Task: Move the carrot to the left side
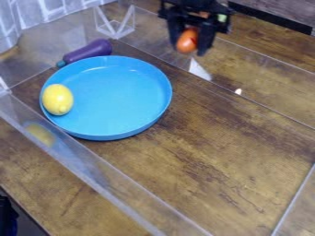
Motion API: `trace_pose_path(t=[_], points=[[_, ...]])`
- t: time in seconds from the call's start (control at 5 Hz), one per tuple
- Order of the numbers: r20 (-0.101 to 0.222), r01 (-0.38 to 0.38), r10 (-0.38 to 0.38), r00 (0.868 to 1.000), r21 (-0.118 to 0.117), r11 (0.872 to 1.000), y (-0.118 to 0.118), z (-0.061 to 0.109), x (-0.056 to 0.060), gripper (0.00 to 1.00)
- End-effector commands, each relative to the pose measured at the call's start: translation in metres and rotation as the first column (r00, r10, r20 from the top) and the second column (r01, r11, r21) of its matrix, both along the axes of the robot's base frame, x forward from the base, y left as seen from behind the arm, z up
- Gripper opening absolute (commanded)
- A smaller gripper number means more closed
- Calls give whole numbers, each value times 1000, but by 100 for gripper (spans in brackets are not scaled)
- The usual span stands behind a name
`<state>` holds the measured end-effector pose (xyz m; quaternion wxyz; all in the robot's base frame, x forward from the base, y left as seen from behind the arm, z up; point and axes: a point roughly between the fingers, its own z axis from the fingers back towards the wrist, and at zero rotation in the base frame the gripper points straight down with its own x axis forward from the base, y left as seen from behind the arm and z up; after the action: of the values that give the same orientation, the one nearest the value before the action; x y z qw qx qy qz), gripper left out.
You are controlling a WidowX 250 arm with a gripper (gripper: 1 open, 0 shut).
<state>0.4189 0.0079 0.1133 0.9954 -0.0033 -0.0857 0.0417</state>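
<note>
And here on the wooden table sits 1 round blue plate, with 1 yellow lemon resting on its left side in the picture! Just beyond the rim, 1 purple eggplant-like toy lies at a slant. Clear panels run alongside, and that pale shape behind looks perhaps like folded plastic, too blurred to call.
</note>
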Motion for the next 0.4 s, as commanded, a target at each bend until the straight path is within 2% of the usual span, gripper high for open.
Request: trace_pose_path(t=[0.0,0.2], points=[[98,-12,10,995,19,1000,41,47,-14,0],[85,-13,9,996,48,999,72,50,-28,0]])
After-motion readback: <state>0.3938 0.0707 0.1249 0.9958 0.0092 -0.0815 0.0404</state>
